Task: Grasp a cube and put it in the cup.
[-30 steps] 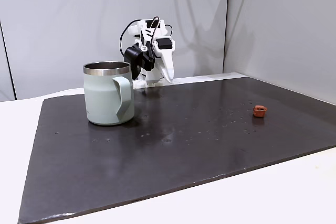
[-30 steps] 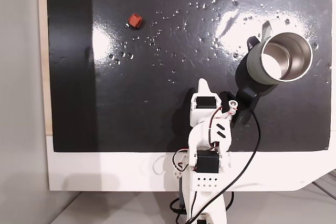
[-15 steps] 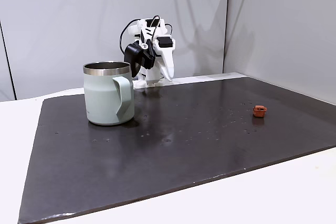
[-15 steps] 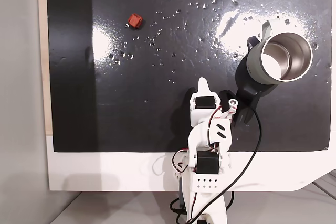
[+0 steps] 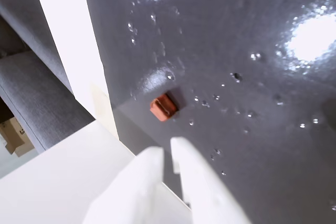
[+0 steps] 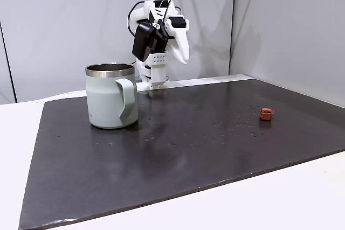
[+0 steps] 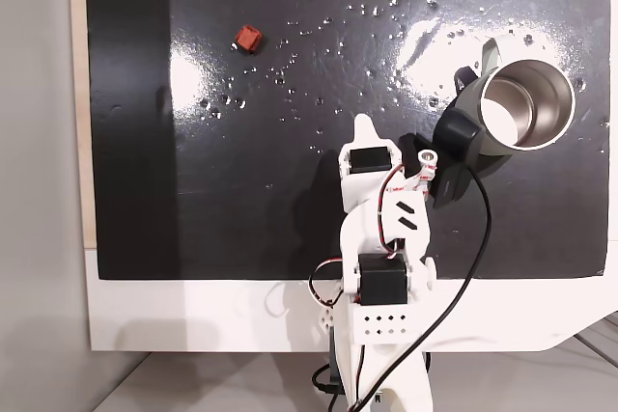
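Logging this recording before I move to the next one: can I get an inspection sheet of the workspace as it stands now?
Surface: dark glossy mat on a white table, speckled with small droplets or marks and bright glare patches.
Job's things: cube lies on the mat, far from the cup; the cup stands upright, handle toward the camera in a fixed view, nothing seen inside.
Clutter: nothing seen on the mat.
Gripper: gripper raised above the mat, holding nothing, fingers nearly together; the cube sits ahead of them in the wrist view.
Cables: black cable loops from the arm's base up to the wrist.
Surroundings: grey panel walls behind; a cardboard box beyond the table edge.
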### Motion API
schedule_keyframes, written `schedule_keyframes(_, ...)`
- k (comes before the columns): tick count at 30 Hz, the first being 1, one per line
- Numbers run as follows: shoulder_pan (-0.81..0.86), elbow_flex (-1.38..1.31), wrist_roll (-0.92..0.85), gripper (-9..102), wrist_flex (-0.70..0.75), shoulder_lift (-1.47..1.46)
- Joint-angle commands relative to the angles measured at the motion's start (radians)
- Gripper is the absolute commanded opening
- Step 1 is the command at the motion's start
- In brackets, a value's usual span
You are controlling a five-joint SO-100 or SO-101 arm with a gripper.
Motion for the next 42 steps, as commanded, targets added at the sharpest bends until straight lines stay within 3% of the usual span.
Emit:
schedule_keyframes(1,-0.023,-0.181,0.008,0,-0.026,-0.141)
schedule_keyframes(15,-0.069,-0.621,0.018,0,0.103,-0.597)
schedule_keyframes(42,-0.187,-1.761,0.209,0,0.718,-1.391)
